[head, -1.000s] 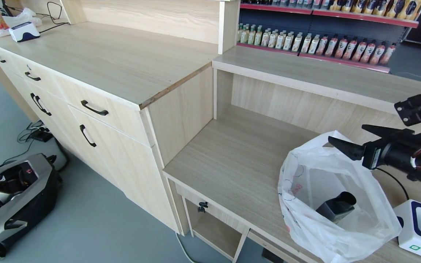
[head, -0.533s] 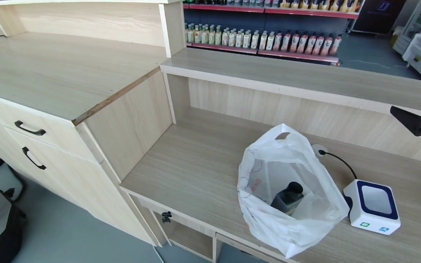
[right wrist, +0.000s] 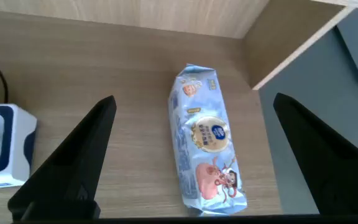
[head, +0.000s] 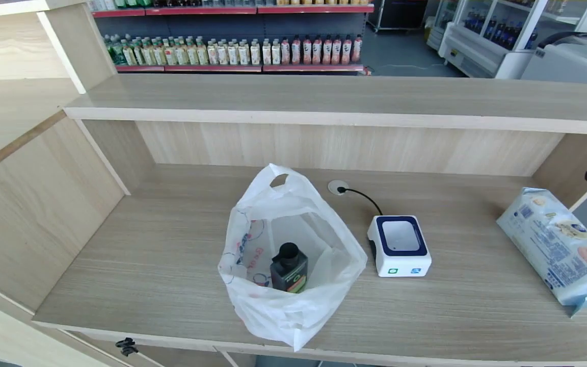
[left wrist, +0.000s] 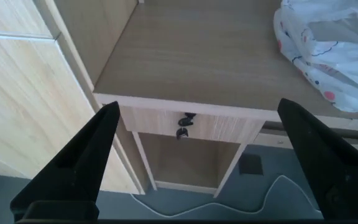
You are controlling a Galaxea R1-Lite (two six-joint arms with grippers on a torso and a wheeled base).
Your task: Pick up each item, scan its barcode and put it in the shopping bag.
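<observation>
The blue packet (right wrist: 207,146) lay flat on the counter (head: 451,306), right of the scanner (head: 399,245), ahead of and below my right claw (right wrist: 192,99), whose fingers stood apart astride its narrow width, long axis running between them

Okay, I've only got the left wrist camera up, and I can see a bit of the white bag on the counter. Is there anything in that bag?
Observer: Yes, a dark bottle stands inside the shopping bag.
Operator: Anything left to scan?
Observer: A pale blue packet lies on the counter, to the robot's right of the scanner.
Operator: And the right end effector?
Observer: The right end effector is open and aimed at that packet, without touching it.
</observation>
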